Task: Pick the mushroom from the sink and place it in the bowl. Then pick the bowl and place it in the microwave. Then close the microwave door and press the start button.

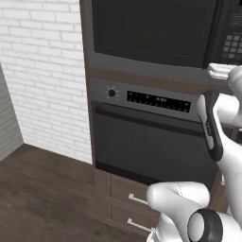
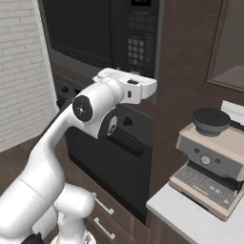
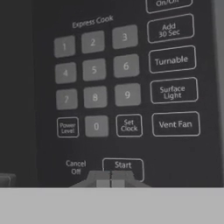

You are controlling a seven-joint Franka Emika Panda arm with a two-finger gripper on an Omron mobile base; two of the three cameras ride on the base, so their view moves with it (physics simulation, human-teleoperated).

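The microwave (image 1: 156, 33) is built in above a wall oven. Its door (image 1: 151, 28), dark glass in a grey frame, is closed flat. The keypad strip (image 2: 136, 45) runs down its right side. In the hand view my gripper (image 3: 110, 177) is shut, its two tips together right at the lower edge of the Start button (image 3: 123, 165), beside Cancel Off (image 3: 75, 166). My white hand (image 2: 127, 86) reaches up to the bottom of the keypad. Nothing is held. The mushroom, the sink and the bowl are out of view.
Under the microwave is the wall oven (image 1: 146, 142) with a knob (image 1: 112, 92) and bar handle, and drawers (image 1: 130, 198) below it. A white brick wall (image 1: 42, 71) stands to the left. A coffee machine (image 2: 214, 152) sits on the counter (image 2: 190, 214) to the right.
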